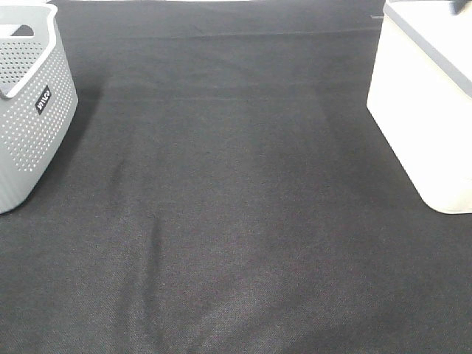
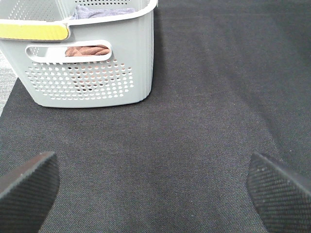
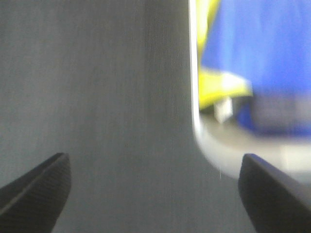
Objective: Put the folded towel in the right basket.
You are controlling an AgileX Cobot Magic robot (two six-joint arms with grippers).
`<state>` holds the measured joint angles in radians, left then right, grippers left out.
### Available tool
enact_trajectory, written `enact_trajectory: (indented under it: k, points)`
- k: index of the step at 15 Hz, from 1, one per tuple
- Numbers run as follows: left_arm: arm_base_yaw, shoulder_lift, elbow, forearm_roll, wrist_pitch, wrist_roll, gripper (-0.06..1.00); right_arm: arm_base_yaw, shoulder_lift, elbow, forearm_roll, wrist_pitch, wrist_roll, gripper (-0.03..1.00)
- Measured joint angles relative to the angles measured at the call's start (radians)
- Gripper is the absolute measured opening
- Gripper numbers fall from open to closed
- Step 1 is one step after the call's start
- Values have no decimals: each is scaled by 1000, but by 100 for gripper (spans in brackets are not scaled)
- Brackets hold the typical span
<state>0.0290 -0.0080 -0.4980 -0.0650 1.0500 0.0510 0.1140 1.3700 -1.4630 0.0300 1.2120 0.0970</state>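
Note:
The right basket (image 1: 424,110) is white and stands at the right edge of the black cloth. In the blurred right wrist view its rim (image 3: 204,141) is close, with blue and yellow fabric (image 3: 252,53) inside it, which may be the folded towel. My right gripper (image 3: 154,162) is open and empty, hanging over the cloth beside that basket. My left gripper (image 2: 153,167) is open and empty above the cloth, facing the grey basket. Only a blurred bit of my right gripper shows in the exterior high view. No towel lies on the cloth.
A grey perforated basket (image 1: 29,110) stands at the left edge; in the left wrist view (image 2: 92,82) it holds a brown cloth (image 2: 87,50) and a bluish cloth (image 2: 99,10). Black cloth (image 1: 236,221) covers the table between the baskets.

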Motion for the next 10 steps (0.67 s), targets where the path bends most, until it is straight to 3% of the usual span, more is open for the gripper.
enact_trajectory:
  k: [2, 5, 7, 10]
  points:
    - [0, 0, 0, 0, 0, 0, 97, 0, -345, 331, -5, -17, 19, 91]
    - [0, 0, 0, 0, 0, 0, 97, 0, -731, 651, -54, -91, 19, 91]
    - [0, 0, 0, 0, 0, 0, 97, 0, -972, 811, -78, -113, 19, 91]
    - [0, 0, 0, 0, 0, 0, 97, 0, -1142, 916, -94, -117, 19, 91]
